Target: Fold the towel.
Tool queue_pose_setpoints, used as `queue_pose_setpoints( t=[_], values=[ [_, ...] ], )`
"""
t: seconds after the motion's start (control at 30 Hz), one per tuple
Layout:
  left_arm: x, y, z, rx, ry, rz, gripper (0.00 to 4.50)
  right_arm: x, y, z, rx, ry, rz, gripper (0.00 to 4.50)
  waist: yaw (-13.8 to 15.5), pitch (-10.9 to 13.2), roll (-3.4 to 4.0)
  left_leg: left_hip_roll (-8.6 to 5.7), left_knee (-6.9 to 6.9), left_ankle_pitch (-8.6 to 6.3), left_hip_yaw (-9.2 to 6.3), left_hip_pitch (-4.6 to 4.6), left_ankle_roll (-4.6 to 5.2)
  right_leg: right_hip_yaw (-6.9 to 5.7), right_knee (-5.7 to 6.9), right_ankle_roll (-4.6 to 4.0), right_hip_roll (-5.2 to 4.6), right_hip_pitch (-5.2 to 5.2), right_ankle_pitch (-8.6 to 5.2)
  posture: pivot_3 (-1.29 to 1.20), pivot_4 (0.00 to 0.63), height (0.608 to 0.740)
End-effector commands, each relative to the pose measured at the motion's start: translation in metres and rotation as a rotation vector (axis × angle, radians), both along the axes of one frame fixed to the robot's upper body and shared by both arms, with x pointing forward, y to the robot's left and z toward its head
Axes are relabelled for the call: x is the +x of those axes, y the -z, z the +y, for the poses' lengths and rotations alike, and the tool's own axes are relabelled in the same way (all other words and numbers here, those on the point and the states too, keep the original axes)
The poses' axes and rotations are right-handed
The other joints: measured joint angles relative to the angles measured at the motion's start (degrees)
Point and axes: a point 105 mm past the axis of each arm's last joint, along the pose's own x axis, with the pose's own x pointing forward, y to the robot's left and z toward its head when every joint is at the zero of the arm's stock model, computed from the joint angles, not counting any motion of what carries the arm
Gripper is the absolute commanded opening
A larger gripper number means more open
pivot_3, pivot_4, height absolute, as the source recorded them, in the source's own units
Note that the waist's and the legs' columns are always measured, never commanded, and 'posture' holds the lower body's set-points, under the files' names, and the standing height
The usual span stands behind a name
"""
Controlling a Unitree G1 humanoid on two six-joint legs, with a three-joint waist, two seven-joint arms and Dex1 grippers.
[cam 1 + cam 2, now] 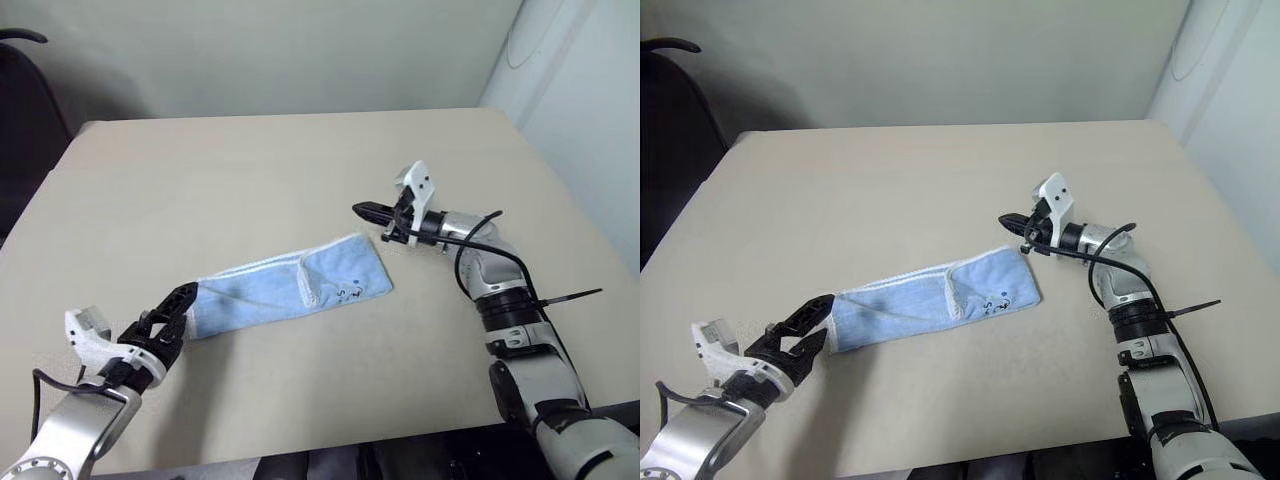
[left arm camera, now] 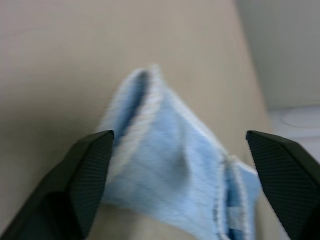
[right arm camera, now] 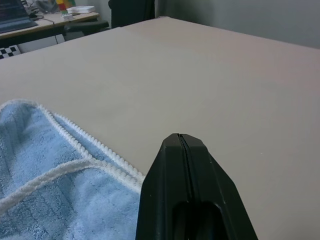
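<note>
- The table (image 1: 250, 170) is holding the towel (image 1: 290, 290), which is lying folded in a long strip.
- The left gripper (image 1: 180, 312) is sitting wide open at one towel end.
- The right gripper (image 1: 368, 212) is hanging pinched tight, empty, above the other end.

The towel (image 1: 295, 290) is the landmark. In the left wrist view it is blurred, and its far end is cut by the picture's edge. The tips of the left gripper (image 1: 183, 305) cover a little of the towel's end nearest to that arm. The dark printed marks (image 1: 345, 289) near the towel's other end are too small to read. In the right wrist view the right gripper's closed fingers (image 3: 187, 190) hide part of the towel behind them, and the picture's edge cuts the cloth. Far beyond the towel, small things on a desk (image 3: 47, 12) are too small to tell.
</note>
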Motion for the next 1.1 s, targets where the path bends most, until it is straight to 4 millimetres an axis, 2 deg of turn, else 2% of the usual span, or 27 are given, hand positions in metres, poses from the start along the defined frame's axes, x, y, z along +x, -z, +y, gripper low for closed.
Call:
queue_pose_setpoints(
  t=[0.03, 0.17, 0.37, 0.77, 0.87, 0.93, 1.1],
  values=[
    [-0.01, 0.003, -0.003, 0.05, -0.036, 0.098, 4.46, 0.002, -0.01, 0.002, -0.002, -0.012, -0.044, 0.0, -0.08, 0.0, 0.0, 0.0, 0.0, 0.0, 0.01, 0.0, 0.0, 0.0, 0.0, 0.0, 0.0, 0.0, 0.0, 0.0, 0.15, 0.74],
    [-0.015, 0.005, -0.005, 0.032, -0.078, 0.15, 4.46, 0.004, -0.007, 0.005, -0.019, -0.031, -0.039, 0.0, -0.09, 0.01, 0.01, -0.01, -0.05, 0.0, 0.04, 0.01, -0.01, 0.0, -0.02, -0.01, 0.0, -0.02, 0.0, 0.0, 0.15, 0.74],
    [-0.012, 0.017, -0.022, 0.07, -0.01, 0.251, 4.46, 0.007, -0.007, 0.01, -0.045, -0.055, -0.048, 0.0, 0.01, 0.01, 0.02, -0.01, -0.04, 0.01, 0.06, 0.05, -0.02, -0.01, 0.05, -0.05, 0.0, 0.0, 0.01, 0.0, 0.15, 0.74],
    [0.015, 0.013, -0.024, 0.017, 0.035, 0.153, 4.46, 0.006, -0.008, 0.013, -0.043, -0.059, -0.062, 0.0, 1.85, 0.1, 0.23, -0.09, -0.02, 0.05, 0.04, 0.2, -0.06, -0.11, 0.56, -0.18, -0.1, 0.0, -0.03, 0.0, 0.15, 0.74],
    [0.02, 0.011, -0.025, 0.011, 0.055, 0.133, 3.92, 0.005, -0.007, 0.011, -0.041, -0.053, -0.064, 0.0, 2.05, 0.1, 0.23, -0.14, -0.04, 0.03, 0.03, 0.32, -0.01, -0.14, 0.84, -0.26, -0.12, 0.0, -0.08, 0.0, 0.15, 0.74],
    [0.021, 0.011, -0.025, 0.011, 0.059, 0.132, 3.31, 0.004, -0.007, 0.01, -0.041, -0.052, -0.065, 0.0, 2.02, 0.1, 0.23, -0.13, -0.03, 0.04, 0.04, 0.33, -0.03, -0.15, 0.86, -0.28, -0.12, 0.0, -0.07, 0.0, 0.15, 0.74],
    [0.021, 0.011, -0.025, 0.011, 0.062, 0.132, 1.44, 0.004, -0.007, 0.01, -0.041, -0.051, -0.065, 0.0, 1.9, 0.09, 0.19, -0.12, -0.04, 0.18, 0.11, 0.24, -0.34, -0.14, 0.73, -0.36, -0.09, -0.07, -0.13, 0.0, 0.15, 0.74]
  ],
)
